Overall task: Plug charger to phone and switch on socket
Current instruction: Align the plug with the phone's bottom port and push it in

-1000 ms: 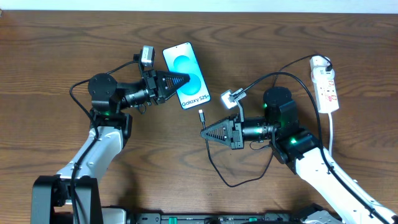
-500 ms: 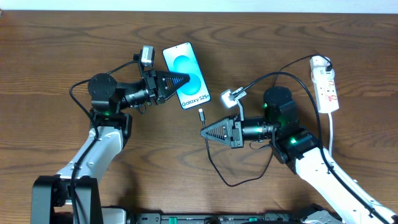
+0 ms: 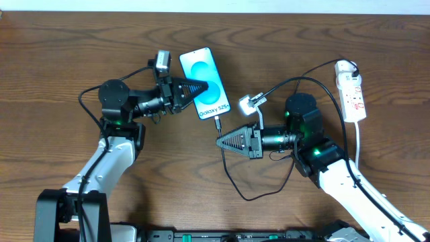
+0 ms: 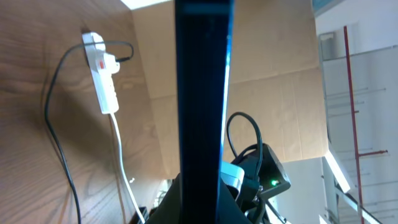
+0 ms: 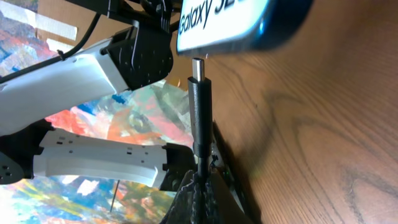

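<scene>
The phone (image 3: 207,82), light blue screen with "Galaxy S25+", is held on its left edge by my left gripper (image 3: 201,85), which is shut on it; in the left wrist view it is a dark upright slab (image 4: 202,93). My right gripper (image 3: 220,142) is shut on the charger's black cable just behind its plug tip (image 3: 218,123). In the right wrist view the plug tip (image 5: 198,67) points at the phone's bottom edge (image 5: 249,25), a small gap apart. The cable (image 3: 255,199) loops over the table to the white socket strip (image 3: 353,91), also in the left wrist view (image 4: 102,74).
The strip's white cord (image 3: 359,144) runs toward the table's front beside my right arm (image 3: 349,178). My left arm (image 3: 111,144) reaches in from the front left. The table top is brown wood (image 3: 67,54).
My left gripper has carried the phone slightly right and toward the plug tip, narrowing the gap. My right gripper has stayed nearly still with the cable.
</scene>
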{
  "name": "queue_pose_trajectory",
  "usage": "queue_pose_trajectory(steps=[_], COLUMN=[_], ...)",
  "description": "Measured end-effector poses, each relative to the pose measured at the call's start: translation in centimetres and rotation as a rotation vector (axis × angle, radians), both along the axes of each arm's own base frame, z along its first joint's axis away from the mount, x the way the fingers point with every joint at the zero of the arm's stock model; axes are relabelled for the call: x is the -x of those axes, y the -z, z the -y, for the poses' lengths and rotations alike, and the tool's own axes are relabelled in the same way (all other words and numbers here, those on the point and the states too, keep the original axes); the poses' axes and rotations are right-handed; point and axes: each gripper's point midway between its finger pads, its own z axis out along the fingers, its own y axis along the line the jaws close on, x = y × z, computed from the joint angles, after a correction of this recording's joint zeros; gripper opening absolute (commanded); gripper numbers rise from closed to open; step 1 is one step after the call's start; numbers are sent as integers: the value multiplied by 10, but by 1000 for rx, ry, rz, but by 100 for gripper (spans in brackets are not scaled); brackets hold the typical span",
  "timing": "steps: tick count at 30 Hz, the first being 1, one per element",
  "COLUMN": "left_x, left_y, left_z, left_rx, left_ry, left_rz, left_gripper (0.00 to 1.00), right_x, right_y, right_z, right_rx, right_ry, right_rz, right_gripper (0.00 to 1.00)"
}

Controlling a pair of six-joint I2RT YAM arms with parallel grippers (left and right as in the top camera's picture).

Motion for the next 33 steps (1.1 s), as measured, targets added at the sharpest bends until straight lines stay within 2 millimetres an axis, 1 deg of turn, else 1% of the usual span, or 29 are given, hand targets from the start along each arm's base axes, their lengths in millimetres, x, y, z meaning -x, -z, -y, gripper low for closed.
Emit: queue_pose_trajectory(steps=[4,11,21,33], left_x=[3,3,-1,-1], left_y=[0,0,0,0], left_z=[5,5,-2,-2], left_rx=[0,0,6,7], left_ry=[16,16,-5,-5], left_rz=[0,0,-21,-25], left_gripper=[7,7,7,7], right_x=[0,-1,-2,-1], right_y=[0,3,7,7], right_z=[0,-1,-1,-1], right_rx=[0,5,10,8], right_ry=[2,5,2,0], right_rz=[-5,-31,-61,-64], right_gripper=[1,1,1,1])
